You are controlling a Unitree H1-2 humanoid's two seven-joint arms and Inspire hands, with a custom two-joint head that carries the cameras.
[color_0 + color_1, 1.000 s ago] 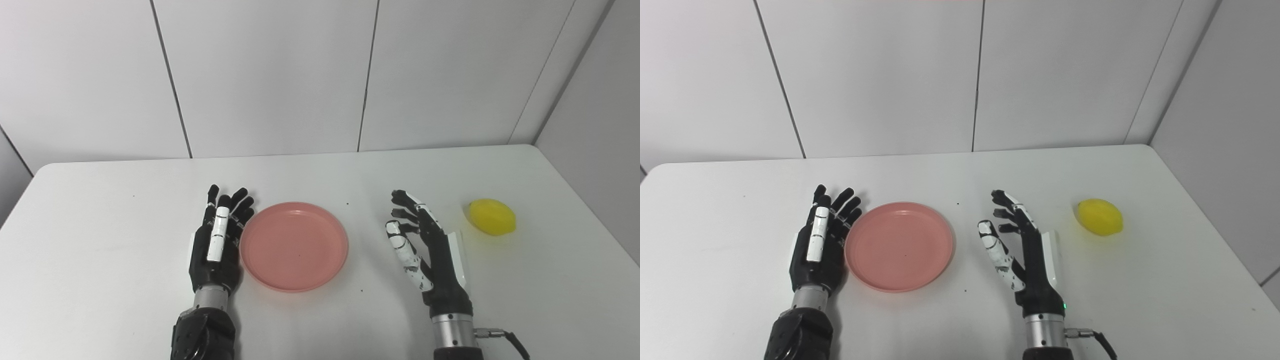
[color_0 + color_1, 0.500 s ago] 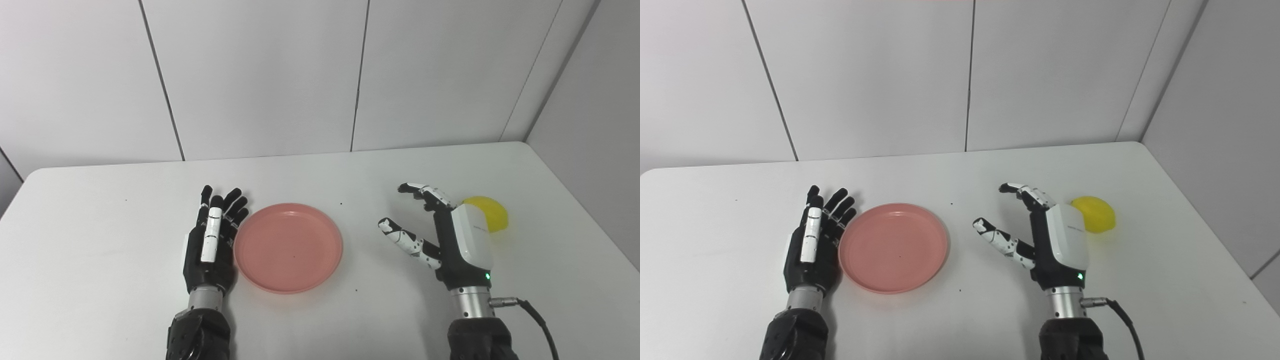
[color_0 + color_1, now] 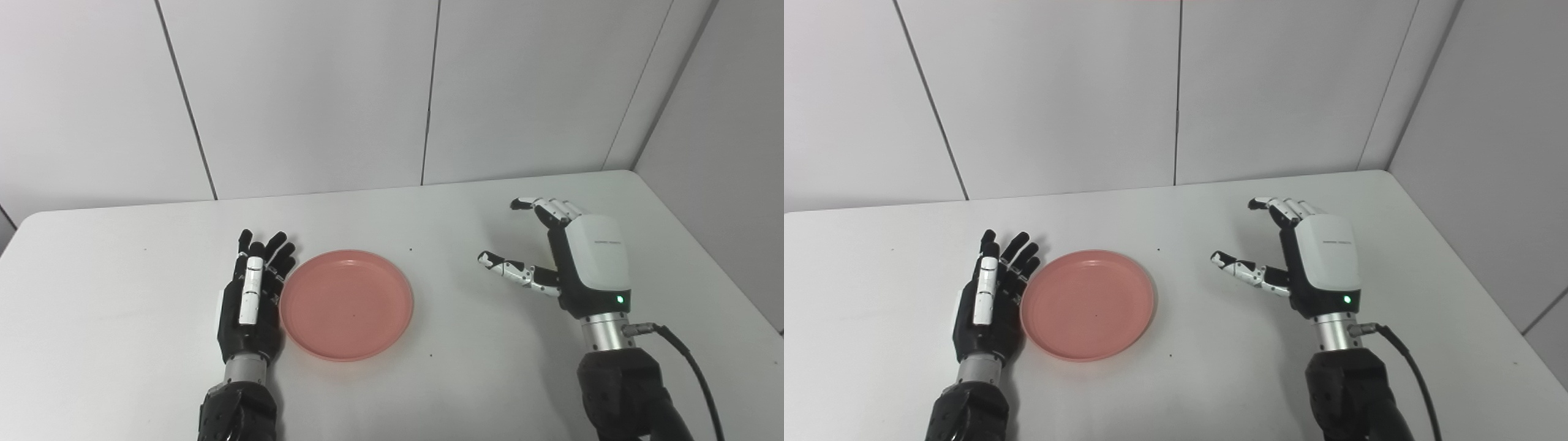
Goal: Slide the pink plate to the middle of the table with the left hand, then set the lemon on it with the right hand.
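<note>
The pink plate (image 3: 346,303) lies flat near the middle of the white table (image 3: 122,367), with nothing on it. My left hand (image 3: 251,300) rests edge-on against the plate's left rim, fingers straight and apart, open. My right hand (image 3: 579,260) hovers raised over the right part of the table, its white back toward me, fingers curved and thumb spread, open and holding nothing. The lemon is hidden in both views; the right hand covers the spot where it lay.
Grey wall panels (image 3: 306,92) rise behind the table's far edge, and a side wall (image 3: 735,153) closes the right. A black cable (image 3: 692,373) trails from my right wrist. A few dark specks dot the tabletop around the plate.
My right hand turned its white back toward me, rose and moved right and farther back, now covering the lemon. The left hand and plate kept their places; the whole picture shifted a little left.
</note>
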